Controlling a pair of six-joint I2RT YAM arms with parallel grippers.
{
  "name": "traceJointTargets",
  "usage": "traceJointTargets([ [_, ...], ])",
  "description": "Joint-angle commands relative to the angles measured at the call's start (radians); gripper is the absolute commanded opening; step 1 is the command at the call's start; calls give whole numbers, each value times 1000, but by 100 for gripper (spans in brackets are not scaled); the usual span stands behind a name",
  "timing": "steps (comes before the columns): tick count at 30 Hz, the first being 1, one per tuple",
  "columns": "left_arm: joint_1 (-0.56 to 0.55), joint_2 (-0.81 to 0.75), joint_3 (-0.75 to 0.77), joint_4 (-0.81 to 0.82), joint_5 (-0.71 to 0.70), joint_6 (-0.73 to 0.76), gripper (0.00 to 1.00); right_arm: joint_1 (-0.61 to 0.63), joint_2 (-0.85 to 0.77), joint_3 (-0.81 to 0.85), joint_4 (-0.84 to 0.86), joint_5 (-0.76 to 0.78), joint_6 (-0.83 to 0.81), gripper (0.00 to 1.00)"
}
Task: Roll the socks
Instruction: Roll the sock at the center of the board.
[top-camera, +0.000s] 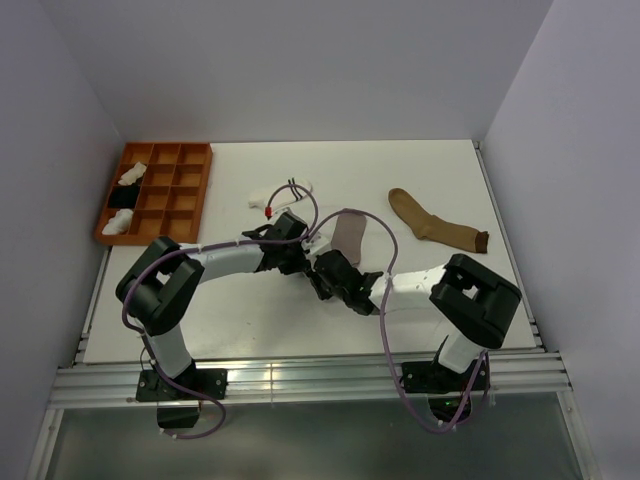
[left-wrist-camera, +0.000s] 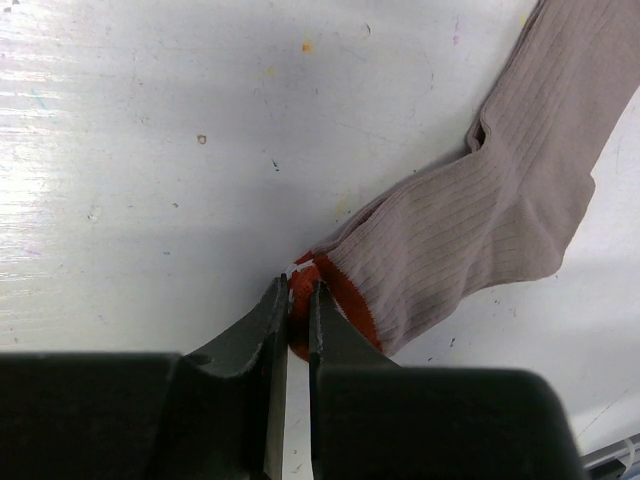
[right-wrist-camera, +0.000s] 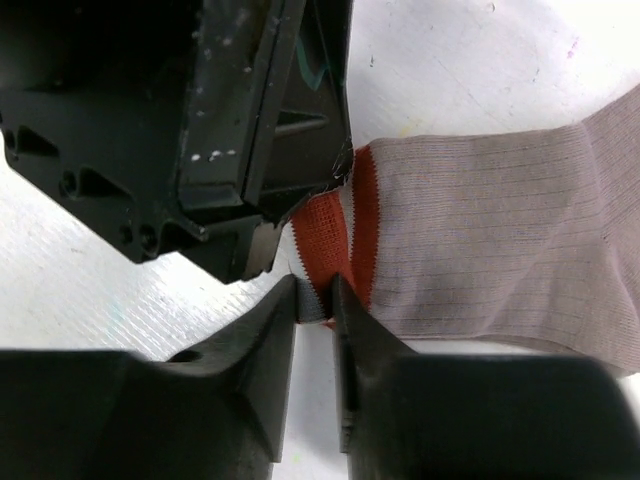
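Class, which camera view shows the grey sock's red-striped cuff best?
The right wrist view: the cuff sits centre, both red bands clear, pinched between fingers. The left wrist view shows only its red edge; the top view hides it, showing just the grey sock's body.

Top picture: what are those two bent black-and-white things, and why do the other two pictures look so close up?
They are two robot arms, the left arm and right arm, bolted at the near edge of the table. That camera looks down from above. The other two cameras ride on the wrists, each looking past its own two-finger pincer. The left end effector and right end effector both pinch the red-banded cuff of the grey sock. Also on the table are a tan sock, a striped sock and a tray holding bundles.
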Motion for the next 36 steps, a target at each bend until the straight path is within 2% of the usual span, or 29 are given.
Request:
traceJointTargets([
  [1, 4, -15, -4, -6, 1, -25, 2, 10, 31, 27, -61, 2, 13, 24],
  [3, 4, -20, -11, 4, -1, -39, 6, 10, 31, 32, -78, 6, 17, 17],
  [4, 4, -23, -20, 10, -1, -45, 8, 10, 31, 32, -86, 11, 28, 7],
  [5, 4, -27, -27, 14, -4, -51, 11, 9, 29, 31, -98, 14, 36, 3],
  [6, 7, -39, -33, 17, -7, -67, 17, 4, 22, 26, -104, 9, 52, 0],
  [10, 20, -92, -88, 48, -28, -108, 33, -40, -3, 29, -160, -57, 95, 0],
  [11, 23, -104, -96, 60, -34, -122, 42, -53, -9, 26, -170, -82, 103, 0],
  [15, 32, -177, -126, 80, -63, -148, 60, -129, -57, -12, -160, -198, 152, 0],
  [18, 34, -219, -142, 99, -77, -160, 67, -215, -83, -40, -135, -337, 184, 0],
  [22, 34, -240, -159, 139, -54, -156, 68, -313, -98, -75, -77, -515, 278, 0],
  [23, 34, -242, -162, 146, -50, -150, 68, -335, -89, -86, -18, -617, 304, 0],
  [26, 32, -237, -177, 192, -5, -148, 66, -415, -55, -147, 120, -756, 420, 0],
  [36, -11, -175, -168, 237, 33, -140, 60, -545, 58, -285, 423, -868, 669, 0],
])
